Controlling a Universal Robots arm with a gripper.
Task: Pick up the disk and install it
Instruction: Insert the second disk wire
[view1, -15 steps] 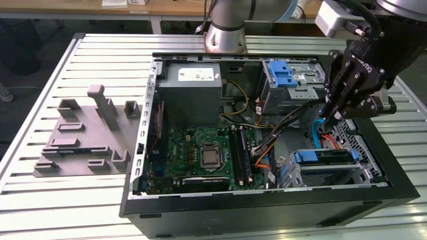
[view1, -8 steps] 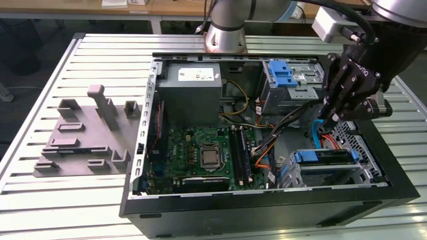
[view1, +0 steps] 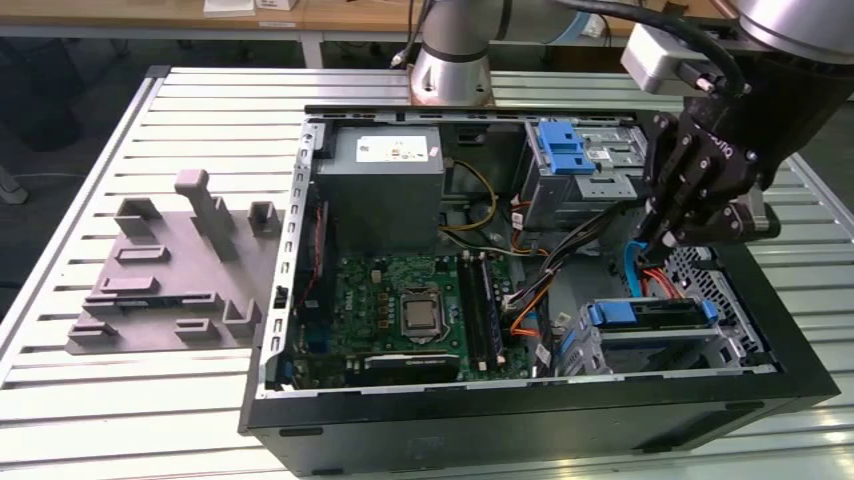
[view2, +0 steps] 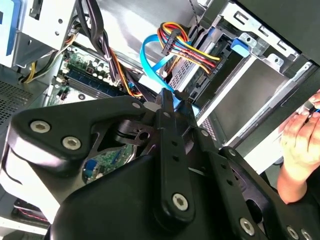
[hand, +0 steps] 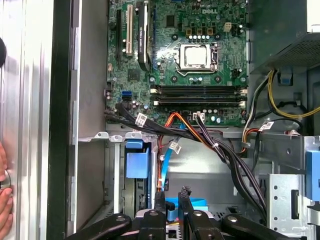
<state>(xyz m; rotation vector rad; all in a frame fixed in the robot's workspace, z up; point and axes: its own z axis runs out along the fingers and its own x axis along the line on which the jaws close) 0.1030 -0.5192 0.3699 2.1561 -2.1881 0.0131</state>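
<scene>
Exterior view: the disk (view1: 650, 316) lies in the drive cage at the near right of the open computer case (view1: 534, 420), its blue carrier end turned towards the motherboard (view1: 416, 305). The gripper (view1: 663, 240) hangs just above and beyond it, among a light-blue cable (view1: 633, 262) and orange wires. The claw is partly open; I cannot tell whether it has hold of anything.

To the left, on the slatted table (view1: 80, 400), sits a grey fixture (view1: 167, 275). At the far side of the case stands a grey power-supply box (view1: 380, 190) with a white sticker, too small to read.

In both wrist views a person's hand (view2: 299, 145) (hand: 4, 200) shows outside the case wall. The first wrist view shows the gripper (hand: 172, 197) over blue plastic (hand: 192, 206).
</scene>
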